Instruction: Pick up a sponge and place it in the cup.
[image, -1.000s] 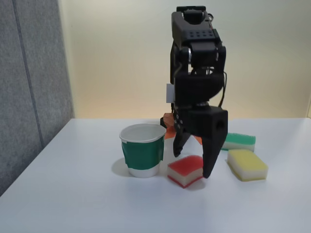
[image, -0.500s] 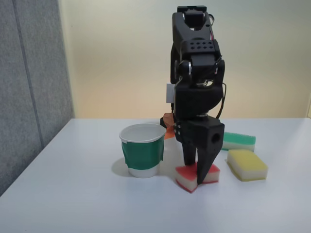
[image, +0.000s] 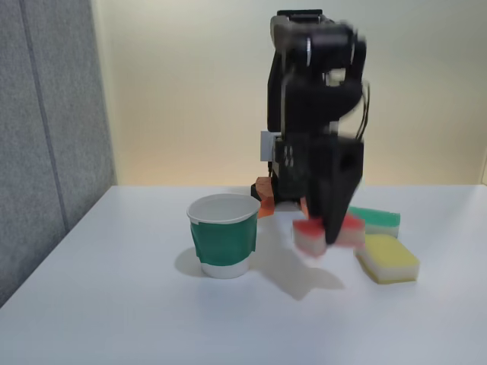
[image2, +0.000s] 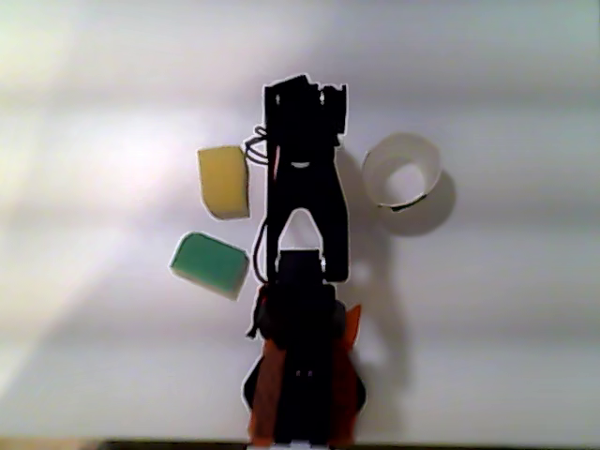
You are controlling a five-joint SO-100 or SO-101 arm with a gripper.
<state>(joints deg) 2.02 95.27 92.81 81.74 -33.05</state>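
- In the fixed view the gripper (image: pixel 329 237) is clamped on the sponge (image: pixel 308 235), its dark fingers crossing the middle of the sponge so that red-topped foam shows on both sides of them
- The sponge hangs clear of the table (image: pixel 114 304), with a soft shadow on the surface beneath it; this part of the picture is blurred
- The cup (image: pixel 223 235) stands upright on the table to the left of the held sponge, apart from it, mouth open and nothing visible inside
- Right of the gripper lies the yellow sponge (image: pixel 389 258), flat on the table, and behind it the green sponge (image: pixel 377 220); the held sponge sits just beside the green one as seen from here, and I cannot tell if they touch
- In the other view, from above, the arm (image2: pixel 305 216) reaches up the picture from its orange base (image2: pixel 349 337)
- There the cup (image2: pixel 401 171) is to the right of the arm's tip, the yellow sponge (image2: pixel 224 181) to its left, and the green sponge (image2: pixel 210 263) lower left
- From above the arm covers its fingers and the red sponge
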